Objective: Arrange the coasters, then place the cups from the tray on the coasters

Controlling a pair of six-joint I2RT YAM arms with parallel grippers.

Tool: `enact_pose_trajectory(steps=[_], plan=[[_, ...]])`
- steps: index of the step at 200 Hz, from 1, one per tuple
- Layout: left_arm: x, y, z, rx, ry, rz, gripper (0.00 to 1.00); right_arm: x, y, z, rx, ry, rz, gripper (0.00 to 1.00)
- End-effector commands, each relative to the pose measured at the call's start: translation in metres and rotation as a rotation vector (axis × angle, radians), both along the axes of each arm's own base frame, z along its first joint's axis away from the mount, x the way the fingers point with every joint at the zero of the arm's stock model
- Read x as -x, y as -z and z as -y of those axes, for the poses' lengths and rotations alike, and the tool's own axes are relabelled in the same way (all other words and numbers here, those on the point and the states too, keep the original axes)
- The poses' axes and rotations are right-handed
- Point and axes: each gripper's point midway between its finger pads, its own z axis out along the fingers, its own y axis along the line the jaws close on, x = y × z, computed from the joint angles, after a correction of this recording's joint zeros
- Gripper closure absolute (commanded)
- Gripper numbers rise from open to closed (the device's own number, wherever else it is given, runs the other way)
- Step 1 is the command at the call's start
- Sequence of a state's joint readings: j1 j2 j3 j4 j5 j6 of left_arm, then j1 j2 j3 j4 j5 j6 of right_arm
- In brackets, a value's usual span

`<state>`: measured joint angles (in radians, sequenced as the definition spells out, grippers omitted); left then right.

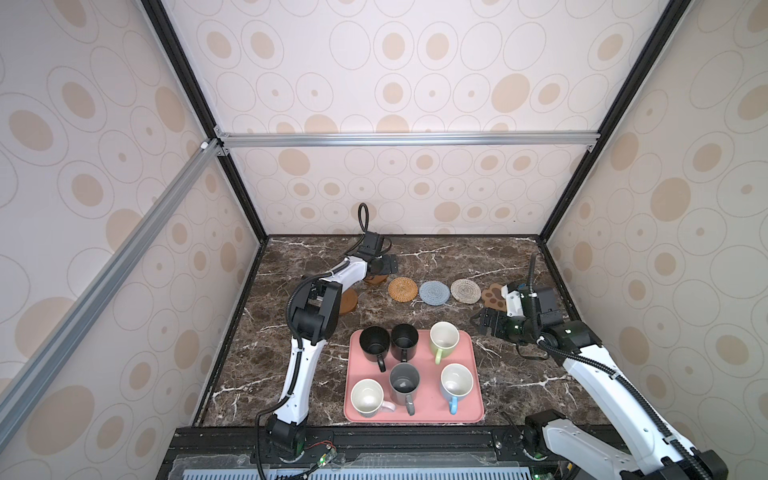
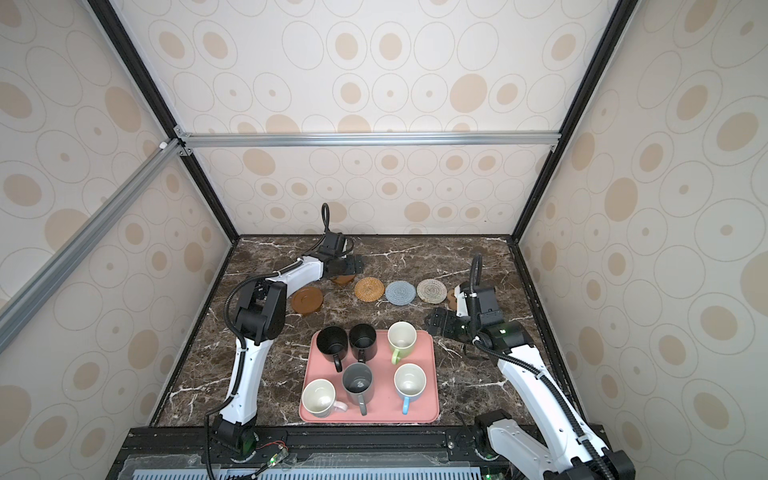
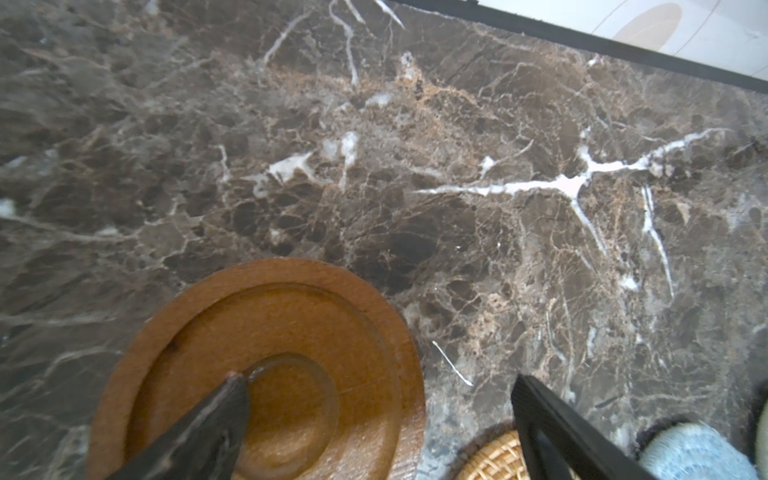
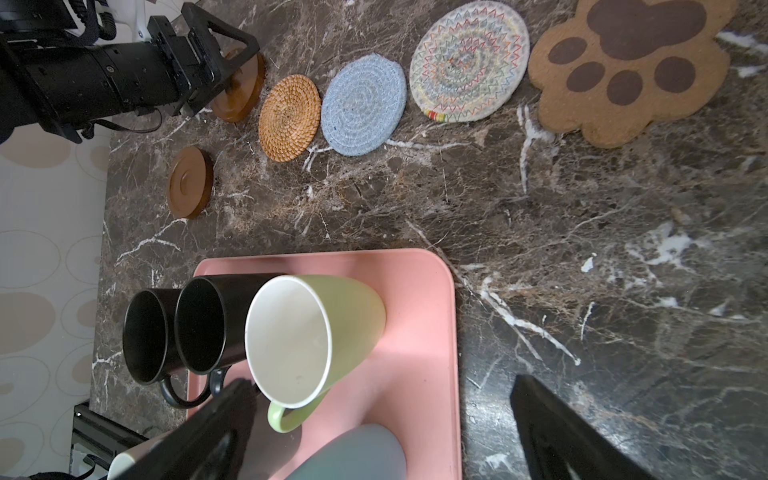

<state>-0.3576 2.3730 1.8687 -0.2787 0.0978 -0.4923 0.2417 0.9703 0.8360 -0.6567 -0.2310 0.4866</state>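
Five coasters lie along the back of the table: a wooden disc (image 1: 376, 279), a rattan one (image 1: 402, 289), a blue-grey one (image 1: 434, 292), a whitish one (image 1: 465, 291) and a paw-shaped one (image 1: 492, 296). The other wooden disc (image 2: 306, 300) lies nearer the front left. My left gripper (image 3: 378, 378) is open low over the back wooden disc (image 3: 266, 357), one finger above its centre. Six cups stand on the pink tray (image 1: 415, 417), among them a light green one (image 4: 307, 332). My right gripper (image 4: 382, 380) hangs open above the tray's (image 4: 419, 365) back right corner, holding nothing.
The booth's back wall (image 1: 407, 195) runs close behind the coaster row, and side walls close in on both sides. My left arm's elbow (image 1: 313, 307) stands over the table left of the tray. Bare marble (image 1: 519, 374) lies right of the tray.
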Motion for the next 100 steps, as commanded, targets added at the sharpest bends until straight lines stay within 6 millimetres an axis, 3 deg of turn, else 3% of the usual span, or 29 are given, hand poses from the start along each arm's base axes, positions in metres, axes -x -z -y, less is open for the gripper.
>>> enact_pose_trajectory(steps=[1,47,100], plan=[[0.022,0.04,-0.034,-0.105,-0.052,-0.153,0.0,0.006,0.007,0.001,0.003,0.01,-0.027,0.0],[0.018,0.039,-0.046,-0.17,-0.054,-0.147,0.0,0.007,0.007,0.002,0.009,0.013,-0.026,0.0],[0.012,0.03,-0.029,-0.097,-0.014,-0.113,0.0,0.004,0.006,0.0,0.005,0.013,-0.032,0.0]])
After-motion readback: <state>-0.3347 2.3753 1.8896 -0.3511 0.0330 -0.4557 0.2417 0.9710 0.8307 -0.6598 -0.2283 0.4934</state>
